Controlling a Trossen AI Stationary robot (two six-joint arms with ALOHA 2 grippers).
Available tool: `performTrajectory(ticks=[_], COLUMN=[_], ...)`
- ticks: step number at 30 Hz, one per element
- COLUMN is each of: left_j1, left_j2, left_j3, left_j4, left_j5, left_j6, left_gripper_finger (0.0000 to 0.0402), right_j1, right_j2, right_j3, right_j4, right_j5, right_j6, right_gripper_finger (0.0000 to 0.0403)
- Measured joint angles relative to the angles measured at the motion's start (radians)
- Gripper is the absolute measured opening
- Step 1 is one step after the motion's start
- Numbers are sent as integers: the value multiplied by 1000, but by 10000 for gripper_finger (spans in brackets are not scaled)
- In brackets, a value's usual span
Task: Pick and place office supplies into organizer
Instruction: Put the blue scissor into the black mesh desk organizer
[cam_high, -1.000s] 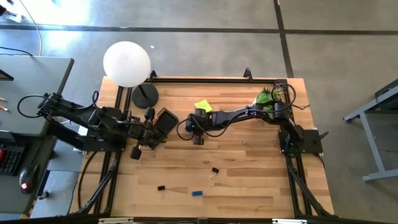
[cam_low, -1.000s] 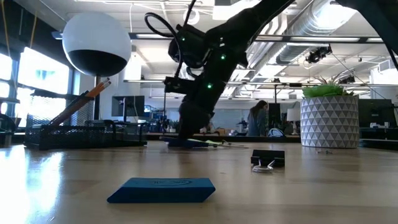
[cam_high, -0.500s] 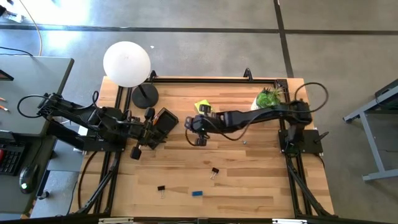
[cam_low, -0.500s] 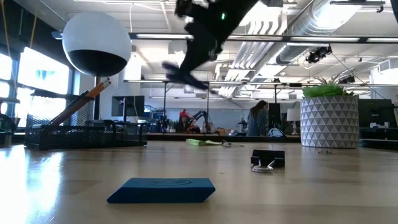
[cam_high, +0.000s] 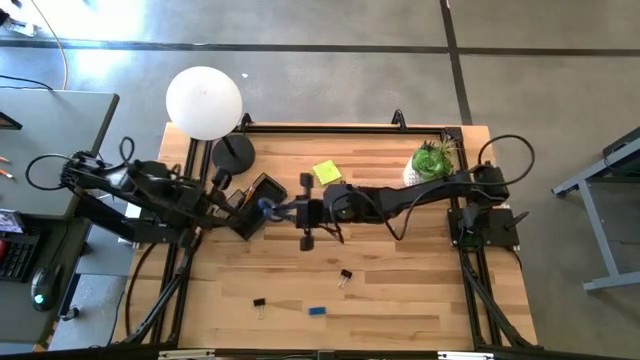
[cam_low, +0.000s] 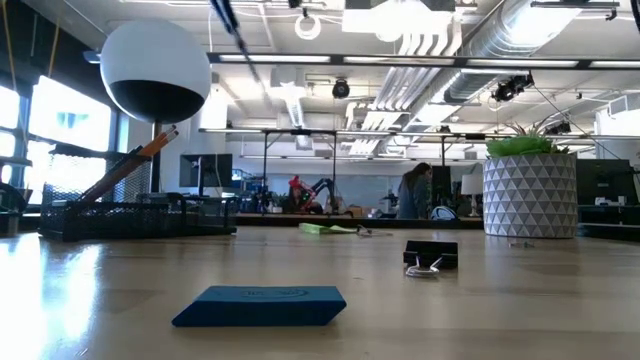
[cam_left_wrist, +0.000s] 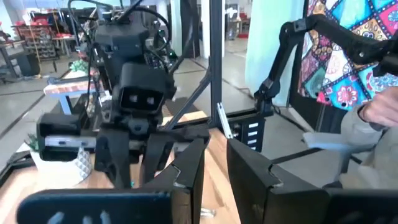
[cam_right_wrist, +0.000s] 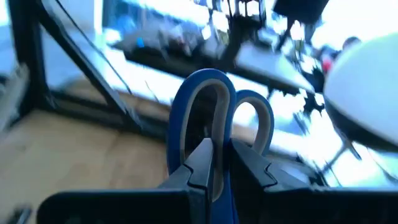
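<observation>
In the high view my right gripper (cam_high: 290, 211) reaches in from the table's right and is shut on the blue-handled scissors (cam_high: 268, 208), beside the black organizer (cam_high: 262, 188). My left gripper (cam_high: 236, 208) hovers open at the organizer's left, facing the right arm (cam_left_wrist: 134, 99). The yellow sticky pad (cam_high: 326, 172) lies flat behind the right arm. Two binder clips (cam_high: 345, 275) (cam_high: 259, 303) and the blue eraser (cam_high: 316, 311) lie toward the near edge. Orange pencils (cam_low: 140, 160) stand slanted in the organizer (cam_low: 130, 215). My right gripper pinches the scissors between its two fingers (cam_right_wrist: 202, 163), just behind the blue handle loops (cam_right_wrist: 205, 106). The fingers come level from the table's right, along the scissors. The loops stick out past the fingertips toward the organizer. The scissors are lifted clear of the table; the gripper hides the blades.
A white globe lamp (cam_high: 204, 102) with a round black base (cam_high: 233, 153) stands at the far left corner. A potted plant (cam_high: 430, 160) sits at the far right. Bare wood lies in the middle and to the right (cam_high: 420, 280). A person (cam_low: 412, 205) shows in the room behind.
My right gripper has risen from the table beside the yellow pad with the scissors, lifting them clear. It has carried them toward the table's left, up to the organizer, and out of the top of the low view. My left arm has drawn back slightly.
</observation>
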Motion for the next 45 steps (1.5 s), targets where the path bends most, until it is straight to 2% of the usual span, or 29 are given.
performTrajectory(ticks=[4, 9, 16, 21, 24, 29, 36, 45], left_j1=[0, 0, 0, 0, 0, 0, 0, 0], left_j2=[-40, -58, -59, -59, -58, -58, -58, -58], left_j3=[0, 0, 0, 0, 0, 0, 0, 0], left_j4=[-27, -49, -48, -45, -39, -34, -37, -41], left_j5=[-5, -22, -27, -27, -27, -27, -26, -26], left_j6=[1, 1, 3, 4, 8, 12, 12, 12], left_gripper_finger=[60, 60, 60, 60, 60, 60, 60, 60], right_j1=[-27, -67, -104, -121, -131, -138, -137, -145], right_j2=[58, 165, 353, 459, 514, 600, 679, 757], right_j3=[0, 0, 0, 3, 43, 188, 360, 440], right_j4=[189, 463, 990, 1216, 1254, 1237, 1079, 1027], right_j5=[-92, -110, -191, -176, -150, -155, -165, -146], right_j6=[-16, 0, 162, 271, 330, 377, 382, 454], right_gripper_finger=[28, 28, 28, 28, 28, 28, 28, 28])
